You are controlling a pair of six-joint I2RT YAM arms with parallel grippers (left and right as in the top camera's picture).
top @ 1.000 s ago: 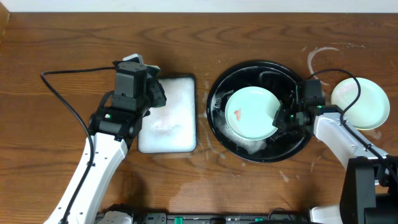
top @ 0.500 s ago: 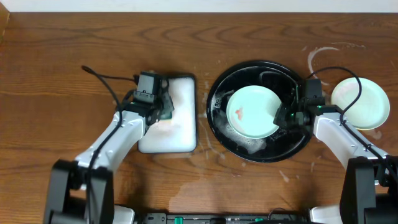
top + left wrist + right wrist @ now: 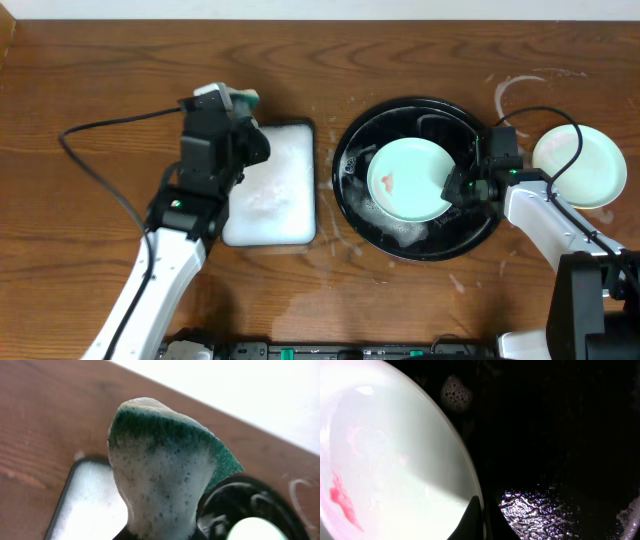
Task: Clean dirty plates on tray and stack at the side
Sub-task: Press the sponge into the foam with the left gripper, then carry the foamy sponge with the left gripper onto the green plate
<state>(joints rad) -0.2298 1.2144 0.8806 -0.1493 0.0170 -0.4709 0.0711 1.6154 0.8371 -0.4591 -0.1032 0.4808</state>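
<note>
Plate (image 3: 405, 180): mint, red-smeared, rim pinched in right pincer (image 3: 452, 187), likely steadied for scrubbing.
Left pincer (image 3: 232, 104): clamped on sponge (image 3: 160, 475), foam-laden, poised to wipe.
Foam tray (image 3: 275, 205): just below left pincer, for soaping.
Tray (image 3: 345, 150): beneath held plate, catching suds.
Stack spot: second plate (image 3: 590, 165) beyond right pincer, on desk (image 3: 100, 80).

No writing, label, brand, number or sign can be read on the mint plate (image 3: 408, 180), the black tray (image 3: 342, 150), the white foam tray (image 3: 275, 215), the sponge (image 3: 165, 460) or the desk (image 3: 100, 80).
</note>
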